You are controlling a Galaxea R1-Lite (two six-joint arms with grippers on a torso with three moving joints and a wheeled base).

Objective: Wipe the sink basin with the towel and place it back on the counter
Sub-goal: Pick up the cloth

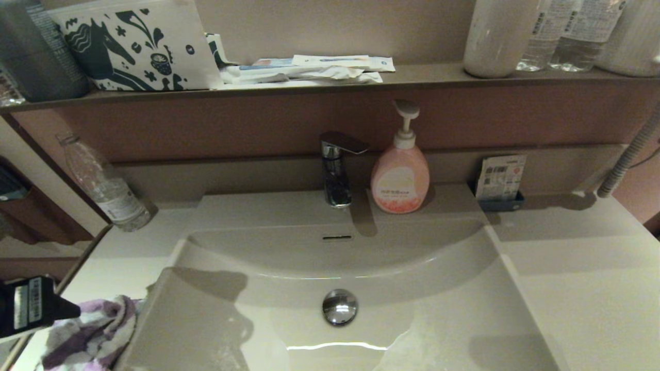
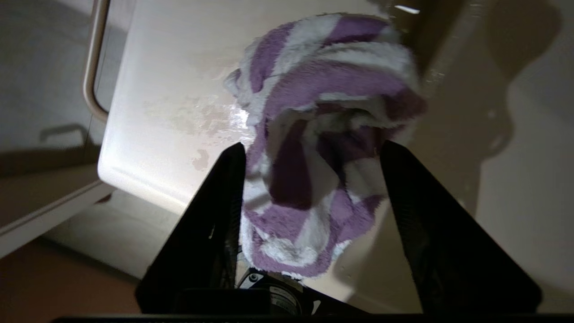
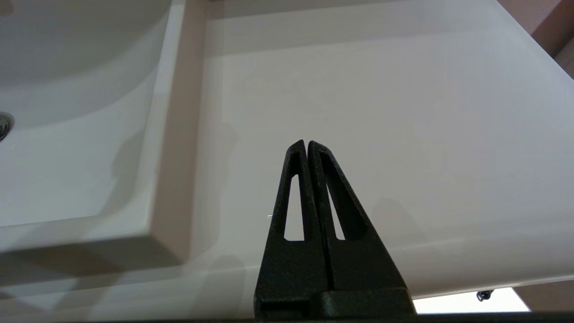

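We saw the towel (image 2: 314, 148) bunched into a soft crumpled wad, its terry pile fuzzy and its purple and white stripes twisted across the folds. It lay on the counter (image 1: 582, 268) at the front left corner, just beside the basin's (image 1: 361, 268) left rim, with part of it hanging toward the front edge. The left gripper (image 2: 314, 152) stood over it with its two black fingers (image 2: 224, 188) spread wide on either side of the cloth; we could not tell whether they pressed it. The right gripper (image 3: 307, 146) hovered above the counter to the right of the basin, its fingers pressed together on nothing. The chrome plug (image 1: 339, 306) sat in the basin floor.
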